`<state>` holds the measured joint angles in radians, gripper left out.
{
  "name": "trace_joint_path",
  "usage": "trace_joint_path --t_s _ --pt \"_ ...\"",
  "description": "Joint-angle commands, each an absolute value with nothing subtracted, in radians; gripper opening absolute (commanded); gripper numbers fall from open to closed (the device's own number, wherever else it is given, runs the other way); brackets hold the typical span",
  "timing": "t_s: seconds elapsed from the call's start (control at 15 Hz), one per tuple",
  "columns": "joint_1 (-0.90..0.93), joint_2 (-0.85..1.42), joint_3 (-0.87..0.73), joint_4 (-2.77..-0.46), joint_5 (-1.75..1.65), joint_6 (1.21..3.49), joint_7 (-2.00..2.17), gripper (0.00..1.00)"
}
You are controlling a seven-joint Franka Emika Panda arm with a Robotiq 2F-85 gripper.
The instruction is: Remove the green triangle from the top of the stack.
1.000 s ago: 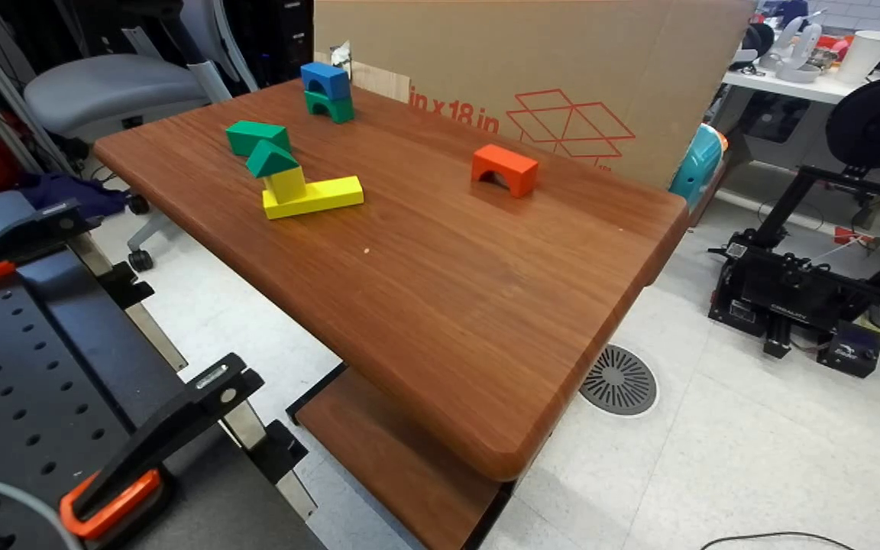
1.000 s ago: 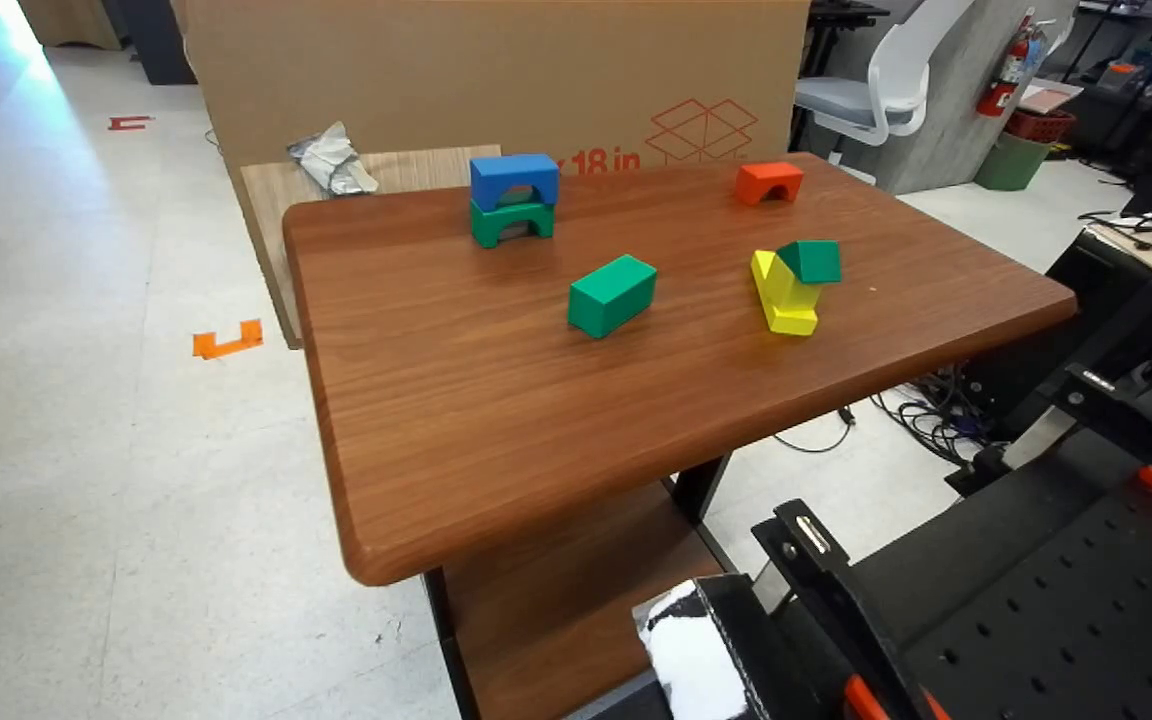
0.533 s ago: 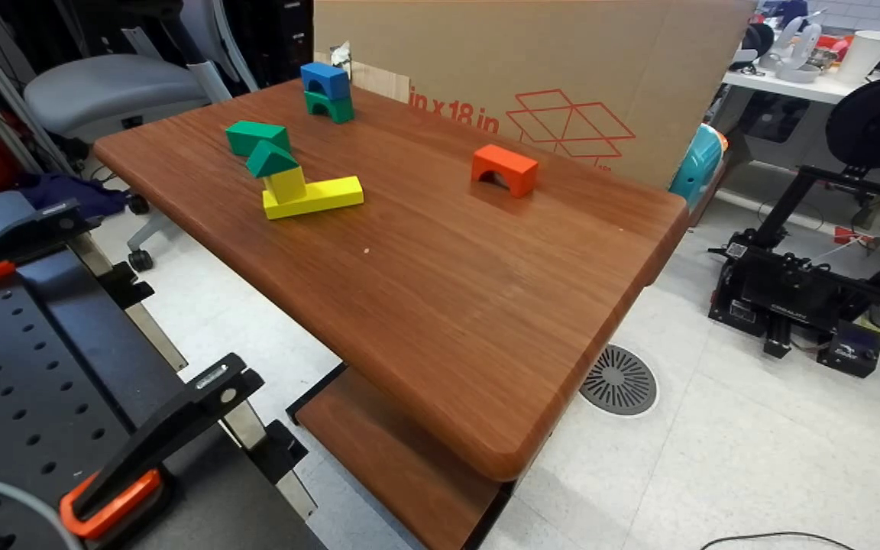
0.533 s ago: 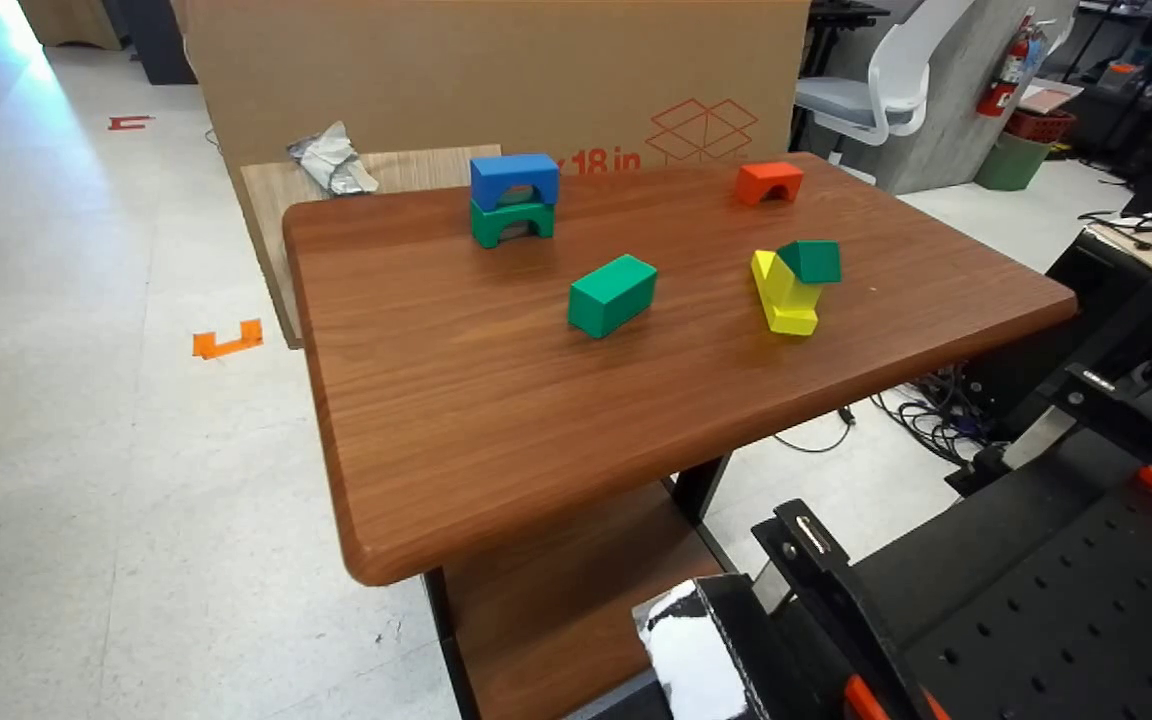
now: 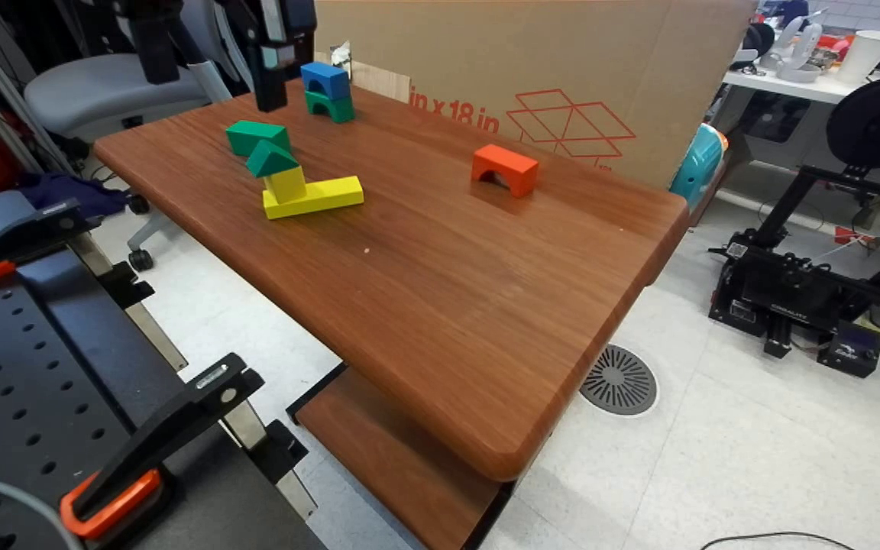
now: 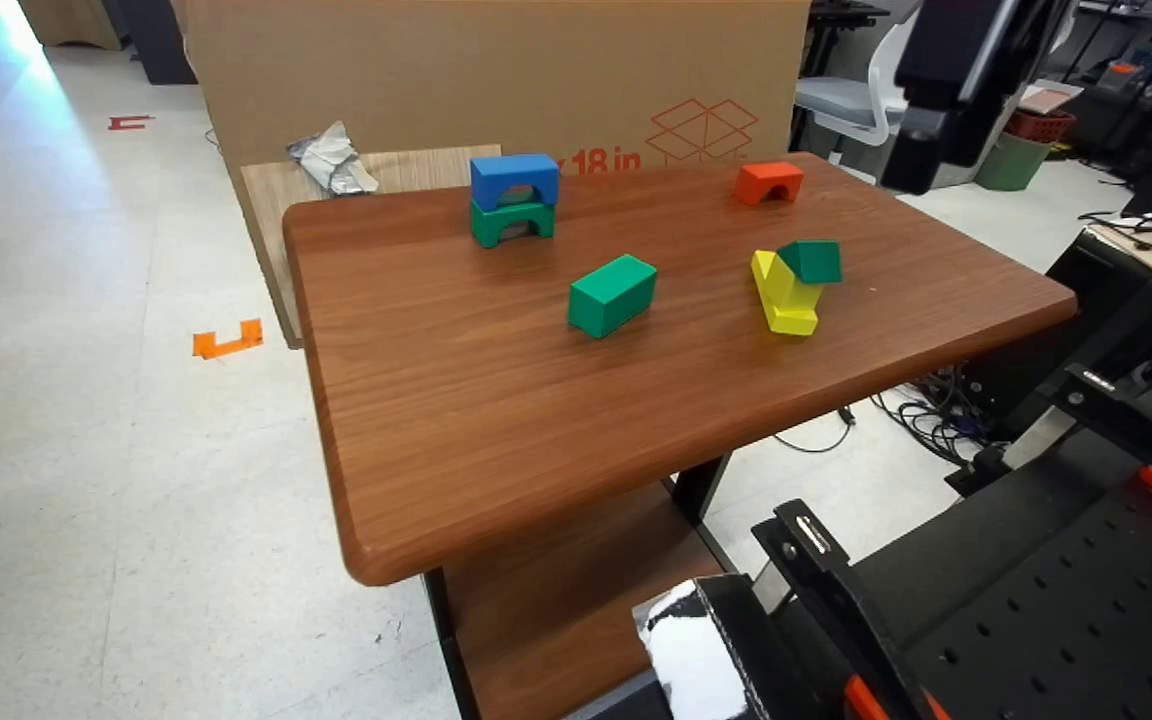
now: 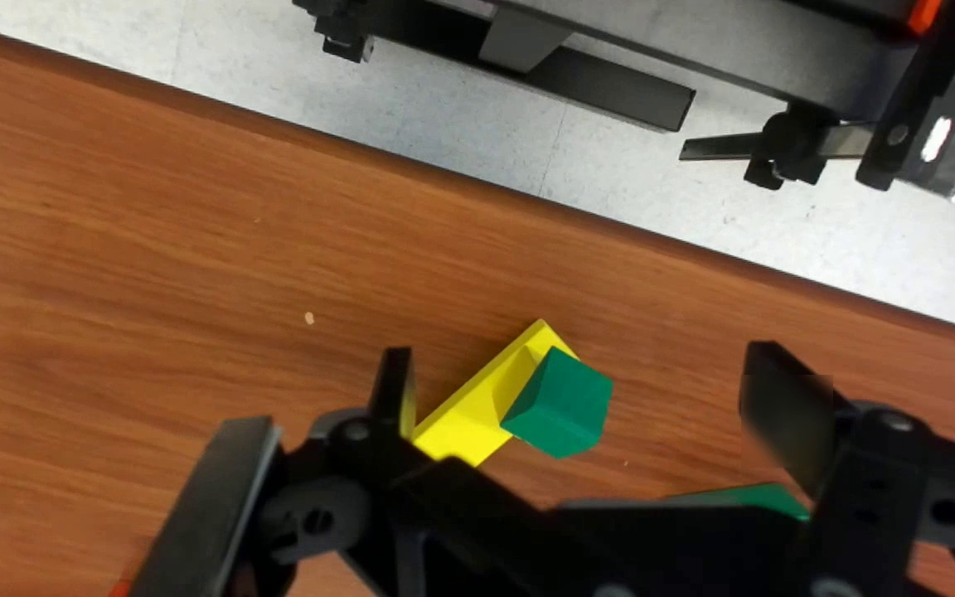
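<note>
The green triangle (image 5: 270, 160) rests on top of a small yellow block (image 5: 286, 186), which stands on one end of a yellow bar (image 5: 325, 196). These make up the stack. The triangle also shows in an exterior view (image 6: 812, 262) and in the wrist view (image 7: 564, 406), with the yellow bar (image 7: 465, 423) beneath it. My gripper (image 5: 215, 88) is open and empty, above the table and apart from the stack. In the wrist view the triangle lies in the gap between the two fingers of the gripper (image 7: 585, 365). Part of the bar is hidden behind a finger there.
A green rectangular block (image 6: 611, 300) lies near the stack on the wooden table (image 5: 440, 267). A blue arch (image 6: 514, 178) sits on a green arch (image 6: 513, 222) near the back edge. An orange arch (image 5: 505, 169) stands apart. A cardboard box (image 5: 562, 69) borders the table's far side.
My gripper has come into both exterior views from the top; neither showed it earlier. The blocks have not moved.
</note>
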<state>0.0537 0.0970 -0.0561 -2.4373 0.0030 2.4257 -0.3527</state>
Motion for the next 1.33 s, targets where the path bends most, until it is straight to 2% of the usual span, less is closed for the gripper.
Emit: trace_joint_path --t_s 0.0,0.73,1.27 --pt "0.026 0.177 -0.014 -2.389 0.059 2.486 -0.324 1.0" --pt "0.04 0.258 0.012 -2.399 0.011 2.674 -0.134 1.0" --pt "0.07 0.287 -0.007 -2.405 -0.104 2.702 -0.01 1.0"
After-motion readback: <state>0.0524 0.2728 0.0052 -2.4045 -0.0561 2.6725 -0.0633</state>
